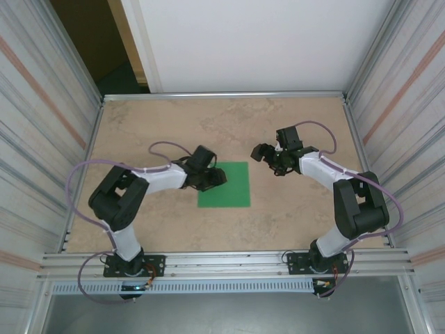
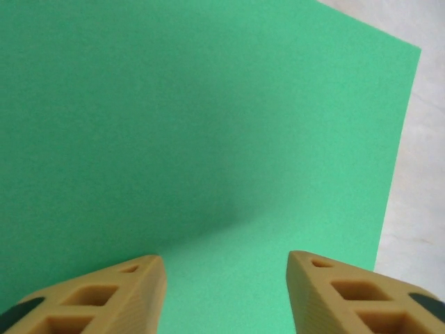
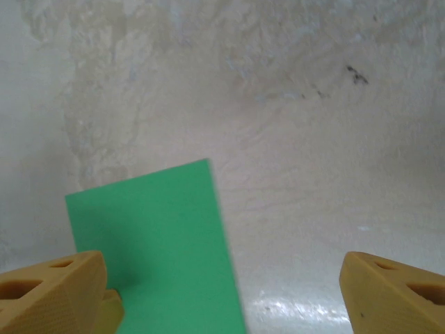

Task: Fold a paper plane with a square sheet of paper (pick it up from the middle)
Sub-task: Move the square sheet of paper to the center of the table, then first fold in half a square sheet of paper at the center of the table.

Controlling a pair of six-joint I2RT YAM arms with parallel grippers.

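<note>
Left hand (image 2: 224, 256) over green sheet (image 1: 224, 184); beige marbled table (image 1: 292, 223), corrugated metal walls (image 1: 42, 104).

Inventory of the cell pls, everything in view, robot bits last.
square sheet of paper: one, bright green, flat at table centre
table: one, beige marbled, under everything
side walls: two, grey ribbed, left and right
back panel: one, white, far edge
rail: one, silver, near edge
left arm: one, black and white, near left
right arm: one, black and white, near right
left gripper: one, tan fingers, open over the paper's left part
right gripper: one, tan fingers, open by the paper's far right corner
</note>
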